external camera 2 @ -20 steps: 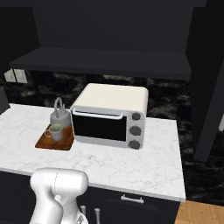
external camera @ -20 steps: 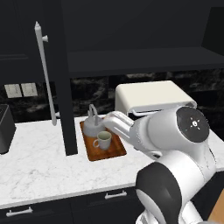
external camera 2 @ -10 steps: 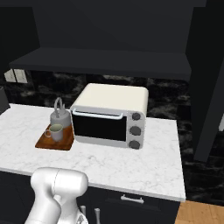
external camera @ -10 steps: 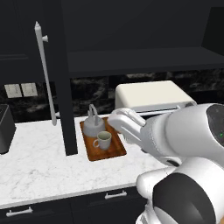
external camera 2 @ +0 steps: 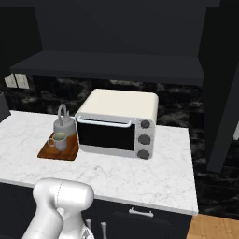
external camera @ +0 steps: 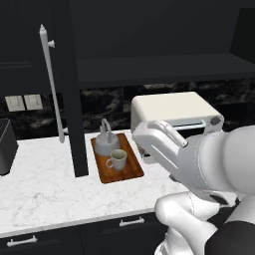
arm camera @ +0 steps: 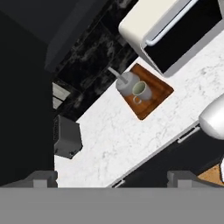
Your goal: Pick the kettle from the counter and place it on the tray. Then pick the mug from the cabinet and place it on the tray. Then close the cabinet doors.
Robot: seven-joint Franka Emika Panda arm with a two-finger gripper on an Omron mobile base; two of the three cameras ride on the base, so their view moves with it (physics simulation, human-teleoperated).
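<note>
Left base view: the kettle (external camera: 106, 143) and the mug (external camera: 118, 160) stand on the tray (external camera: 130, 170), touching or nearly so. The left cabinet door (external camera: 67, 89) stands open above the bench (external camera: 45, 189). A careless swing at it could sweep the tray.

Right base view: the toaster oven (external camera 2: 117, 123) sits just beside the tray (external camera 2: 46, 151), narrowing clearance.

Hand view: the gripper (arm camera: 111, 178) is wide apart and holds nothing, well above the mug (arm camera: 141, 91); a misaligned approach may miss the handle.

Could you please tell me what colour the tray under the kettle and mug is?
Reddish-brown wood; the tray shows best in the left base view.
</note>
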